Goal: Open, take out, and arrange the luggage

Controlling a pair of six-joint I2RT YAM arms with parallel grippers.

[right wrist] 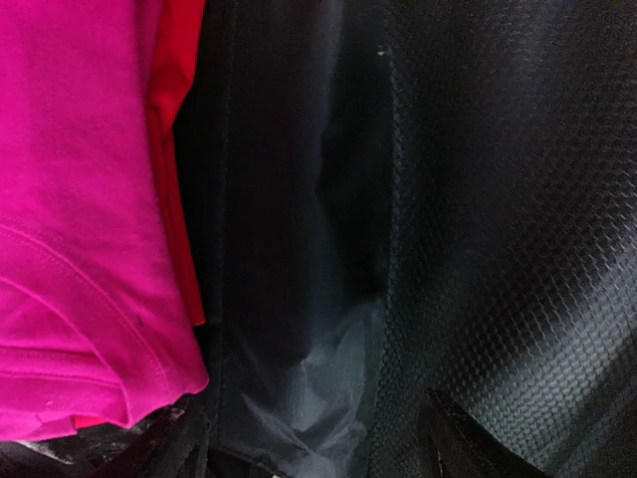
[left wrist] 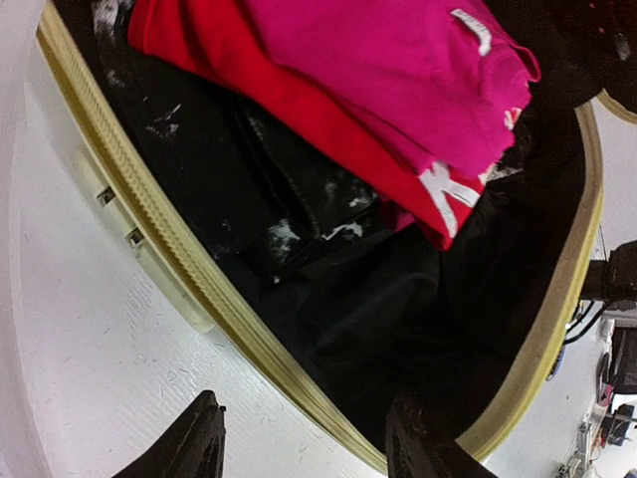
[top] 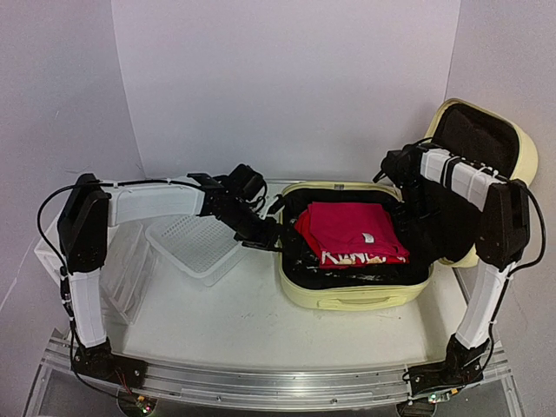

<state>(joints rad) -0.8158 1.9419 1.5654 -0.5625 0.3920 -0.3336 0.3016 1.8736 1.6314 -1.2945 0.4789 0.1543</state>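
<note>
The pale-yellow suitcase lies open at centre right, its lid standing up behind the right arm. Inside, on the black lining, a folded magenta shirt rests on a red garment; both also show in the left wrist view, the shirt above the red garment. My left gripper is open and empty, one finger outside the suitcase's left rim and one inside. My right gripper is open and empty, low over the lining just right of the magenta shirt.
A white mesh basket lies left of the suitcase under my left forearm. A clear white plastic drawer unit stands at the far left. White walls close in the back and both sides.
</note>
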